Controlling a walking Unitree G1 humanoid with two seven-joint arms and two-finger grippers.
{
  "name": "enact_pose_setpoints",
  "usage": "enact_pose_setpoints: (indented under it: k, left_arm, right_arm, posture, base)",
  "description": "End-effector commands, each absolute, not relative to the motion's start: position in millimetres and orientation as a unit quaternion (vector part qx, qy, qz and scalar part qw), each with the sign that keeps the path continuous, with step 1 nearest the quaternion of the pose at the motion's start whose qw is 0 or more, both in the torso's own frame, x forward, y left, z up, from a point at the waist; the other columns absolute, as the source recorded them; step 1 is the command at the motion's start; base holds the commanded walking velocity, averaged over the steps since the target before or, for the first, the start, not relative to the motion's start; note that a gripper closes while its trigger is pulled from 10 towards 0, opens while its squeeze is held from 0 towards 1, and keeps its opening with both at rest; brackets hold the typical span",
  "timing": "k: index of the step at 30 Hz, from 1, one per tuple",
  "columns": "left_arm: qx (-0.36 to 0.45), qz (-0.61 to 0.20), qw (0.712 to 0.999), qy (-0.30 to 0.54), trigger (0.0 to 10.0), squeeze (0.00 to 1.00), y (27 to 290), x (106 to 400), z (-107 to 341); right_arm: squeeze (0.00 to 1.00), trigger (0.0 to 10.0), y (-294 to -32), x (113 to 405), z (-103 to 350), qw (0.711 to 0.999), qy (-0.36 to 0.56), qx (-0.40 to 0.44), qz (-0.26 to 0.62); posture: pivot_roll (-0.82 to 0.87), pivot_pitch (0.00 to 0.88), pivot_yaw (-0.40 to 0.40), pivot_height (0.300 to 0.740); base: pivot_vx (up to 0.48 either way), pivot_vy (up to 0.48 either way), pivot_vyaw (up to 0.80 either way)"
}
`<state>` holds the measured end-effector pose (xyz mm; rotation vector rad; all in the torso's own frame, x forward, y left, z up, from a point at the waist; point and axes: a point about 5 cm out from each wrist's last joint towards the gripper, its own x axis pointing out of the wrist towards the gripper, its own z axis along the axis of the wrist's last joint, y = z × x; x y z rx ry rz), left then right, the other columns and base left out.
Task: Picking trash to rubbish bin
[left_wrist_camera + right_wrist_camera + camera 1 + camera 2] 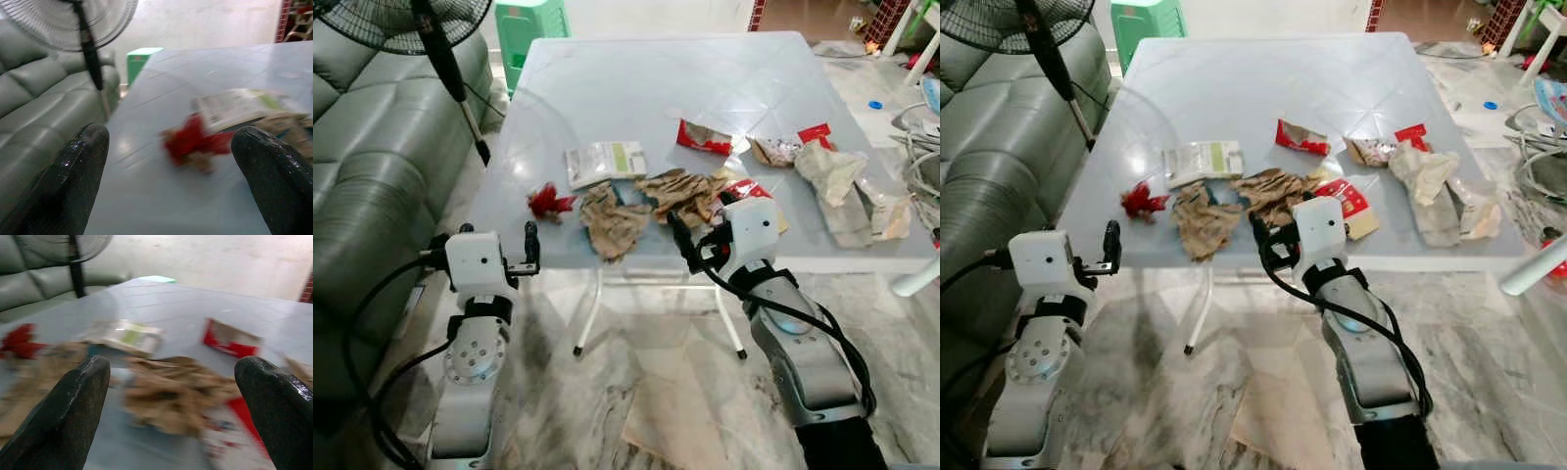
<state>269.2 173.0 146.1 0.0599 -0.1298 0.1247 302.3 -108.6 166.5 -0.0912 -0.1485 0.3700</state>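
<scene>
Trash lies along the near half of a pale blue table [636, 78]: a red crumpled scrap [548, 202], a white and green packet [605, 162], two brown crumpled papers [612, 223] [680, 191], a red wrapper [703, 138], and pale wrappers [829, 171] at the right. My left gripper [171, 161] is open at the table's near left edge, facing the red scrap [193, 142] and apart from it. My right gripper [173, 401] is open at the near edge, pointing at the brown paper [176, 391], with nothing between its fingers.
A grey-green sofa [372, 176] runs along the left, with a standing fan [440, 49] between it and the table. A green stool [530, 24] stands beyond the far corner. Cables [920, 157] lie at the right. The floor is marble.
</scene>
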Motion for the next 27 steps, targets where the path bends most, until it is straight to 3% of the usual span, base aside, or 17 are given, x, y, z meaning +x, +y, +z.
enact_pose_setpoints:
  k: [1,4,13,21,27]
  left_arm:
    - [0.024,0.051,0.996,-0.063,10.0,0.0,166.1,268.7,145.3]
    - [0.023,0.053,0.996,-0.062,10.0,0.0,165.7,268.9,144.9]
    - [0.03,0.06,0.996,-0.06,10.0,0.0,162.9,268.7,142.9]
    - [0.004,-0.03,1.0,-0.004,10.0,0.0,136.4,261.5,123.2]
    - [-0.003,-0.04,0.999,0.009,10.0,0.0,130.6,263.6,117.4]
  right_arm:
    - [0.0,10.0,-116.0,302.2,164.1,0.981,-0.067,-0.051,0.175]
    - [0.0,10.0,-115.2,301.1,163.4,0.98,-0.064,-0.051,0.181]
    - [0.0,10.0,-113.2,300.4,163.1,0.978,-0.065,-0.053,0.19]
    - [0.0,10.0,-109.1,299.8,163.3,0.975,-0.061,-0.05,0.209]
    - [0.0,10.0,-99.9,288.8,156.5,0.962,-0.033,-0.033,0.27]
  posture:
    - [0.07,0.107,-0.011,0.74]
    - [0.07,0.107,-0.011,0.74]
    - [0.07,0.102,-0.013,0.74]
    - [0.07,0.095,-0.018,0.74]
    - [0.06,0.095,-0.018,0.74]
  base:
    - [0.375,0.0,0.0]
    - [0.369,0.0,0.0]
    - [0.0,0.0,0.0]
    - [0.0,0.0,0.0]
    - [0.0,0.0,0.0]
